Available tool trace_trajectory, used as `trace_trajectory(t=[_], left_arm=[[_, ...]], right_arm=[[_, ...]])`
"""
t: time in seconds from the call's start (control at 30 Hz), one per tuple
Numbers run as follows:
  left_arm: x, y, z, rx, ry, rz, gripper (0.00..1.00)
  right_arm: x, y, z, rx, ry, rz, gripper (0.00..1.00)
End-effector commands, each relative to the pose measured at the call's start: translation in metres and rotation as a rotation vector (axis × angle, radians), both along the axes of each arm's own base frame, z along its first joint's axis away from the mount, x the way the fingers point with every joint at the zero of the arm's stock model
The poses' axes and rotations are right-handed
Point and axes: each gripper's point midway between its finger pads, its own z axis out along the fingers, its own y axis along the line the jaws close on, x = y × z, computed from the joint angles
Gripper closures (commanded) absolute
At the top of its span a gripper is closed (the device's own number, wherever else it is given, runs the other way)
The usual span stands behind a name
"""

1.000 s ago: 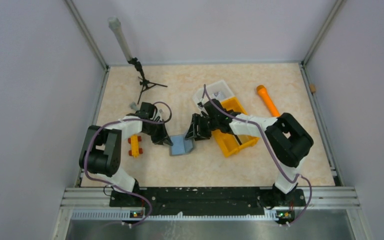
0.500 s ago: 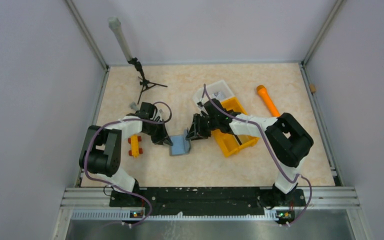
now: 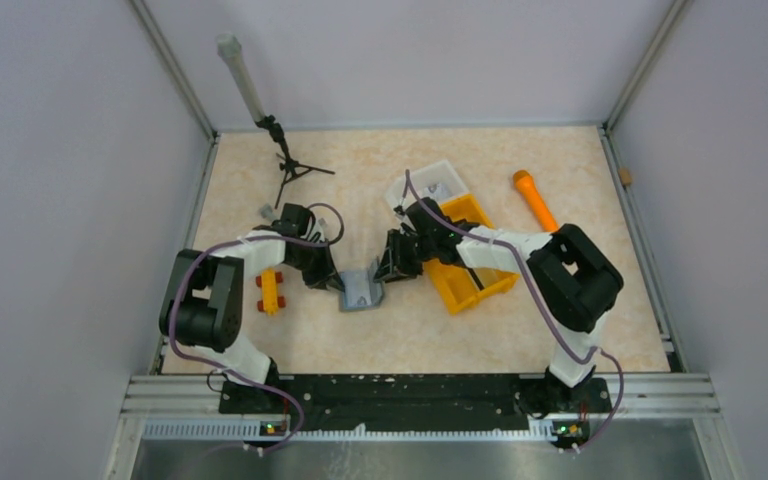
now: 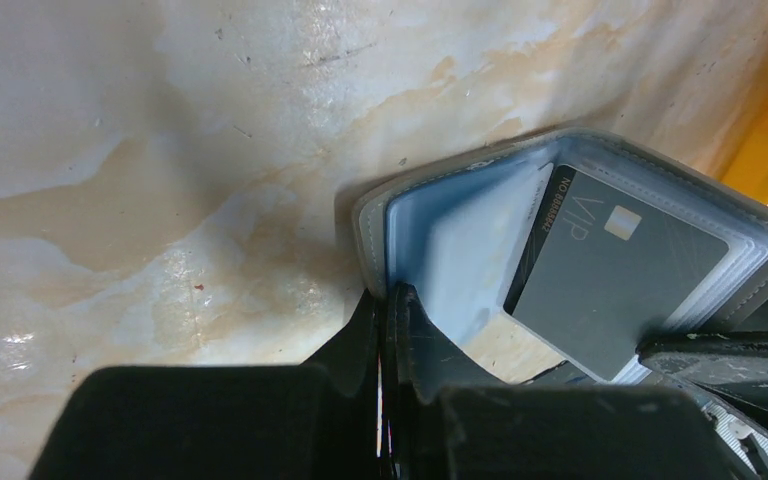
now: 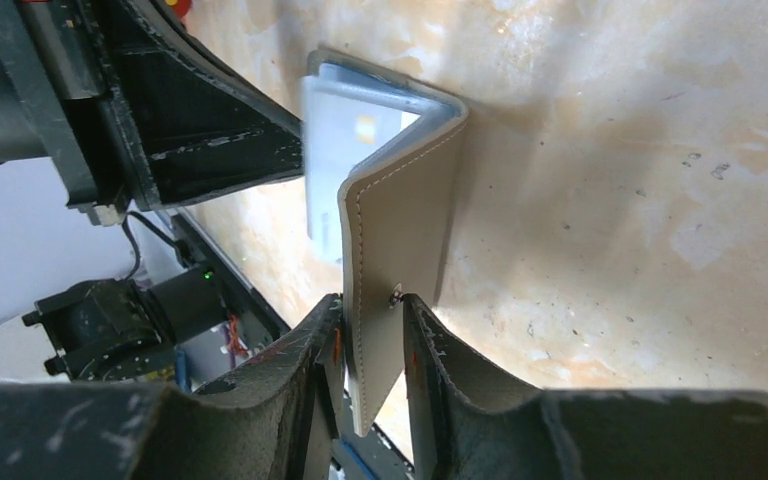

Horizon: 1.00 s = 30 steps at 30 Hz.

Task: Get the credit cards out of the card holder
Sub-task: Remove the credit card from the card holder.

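Change over the last second: the right claw [image 3: 387, 270] has begun closing around the right panel of the card holder [image 3: 361, 291] and stood it up. From above, the inside of the left panel still lies open, now looking greyer, and the holder is bent into an L. The right wrist view confirms it, with a finger on either side of the upright flap, still apart, so we don't call that grasping the holder yet. The left claw [image 3: 331, 281] hasn't moved. It is clenched tight at the edge of the left panel, which lies flat on the tabletop [image 3: 480, 335]; we can't tell whether it pinches the panel or only pins it. The holder sits mid-tabletop between the two claws, with the orange bin [image 3: 472, 288] near on its right. The left wrist view shows a dark credit card [image 4: 615, 270] seated in the raised panel's slot, with something paler tucked behind it. No card is out yet. Our read is that the holder is now being braced open with the slot facing the left claw, but both claws are busy. One must let go to pull a card, probably the left. The risk then is that the holder slides or folds shut.
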Motion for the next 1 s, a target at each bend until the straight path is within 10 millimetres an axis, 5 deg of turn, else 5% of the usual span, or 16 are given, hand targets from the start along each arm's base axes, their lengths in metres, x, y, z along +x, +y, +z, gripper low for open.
trace_trajectory(t=[0.0,0.23,0.37,0.5,0.6,0.77,0.97], left_arm=[[0.005,0.010,-0.015,0.084,-0.003,0.006,1.00],[0.005,0.008,-0.011,0.073,-0.004,0.005,1.00],[0.010,-0.002,0.007,0.010,-0.029,0.002,1.00],[0.012,-0.019,0.032,-0.113,-0.072,0.006,1.00],[0.007,-0.024,0.037,-0.153,-0.059,0.011,1.00],[0.005,-0.020,0.055,-0.153,-0.060,0.022,0.95],[0.013,-0.006,0.097,-0.214,-0.114,0.116,0.60]], right_arm=[[0.005,-0.003,-0.012,-0.073,0.002,0.007,0.70],[0.004,-0.005,-0.019,-0.100,0.024,0.010,0.64],[0.002,-0.007,-0.022,-0.108,0.032,0.016,0.64],[0.002,-0.004,-0.019,-0.091,0.028,0.025,0.89],[0.005,-0.001,-0.011,-0.075,0.017,0.029,0.97],[0.015,-0.009,0.019,-0.044,-0.017,0.006,1.00],[0.029,-0.023,0.091,0.087,-0.095,-0.025,1.00]])
